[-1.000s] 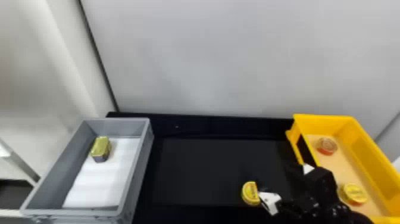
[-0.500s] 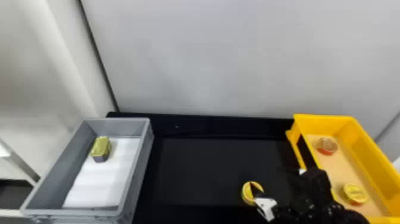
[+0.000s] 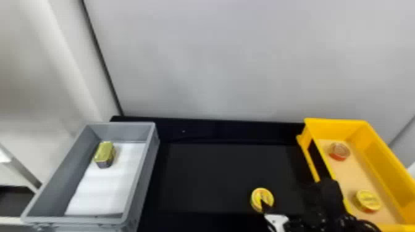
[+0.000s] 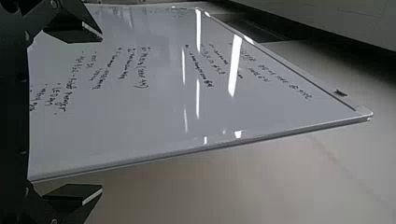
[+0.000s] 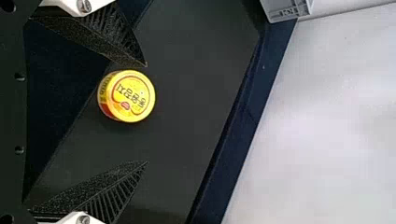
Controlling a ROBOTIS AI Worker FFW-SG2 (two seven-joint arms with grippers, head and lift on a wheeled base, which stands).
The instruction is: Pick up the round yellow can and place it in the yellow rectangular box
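Note:
In the head view my right gripper (image 3: 270, 207) is at the lower right, one dark fingertip overlapping the round yellow can (image 3: 261, 199) on the black table. The right wrist view has the gripper (image 5: 147, 113) open, its fingers wide apart. The yellow can (image 5: 133, 96) stands between them, nearer one finger, with a gap to the other. To the right in the head view is the yellow rectangular box (image 3: 383, 160), holding another yellow can (image 3: 368, 200) and a reddish round can (image 3: 339, 151). My left gripper (image 4: 100, 114) is parked open with nothing between its fingers, facing a whiteboard.
A grey bin (image 3: 140, 182) stands on the left, holding a gold-topped tin (image 3: 105, 153) on a white liner. The black table (image 3: 216, 172) lies between bin and box. A pale wall (image 3: 234, 61) rises behind.
In the head view my right gripper has shifted slightly left, its dark fingertip now over the can. The can has stayed in place.

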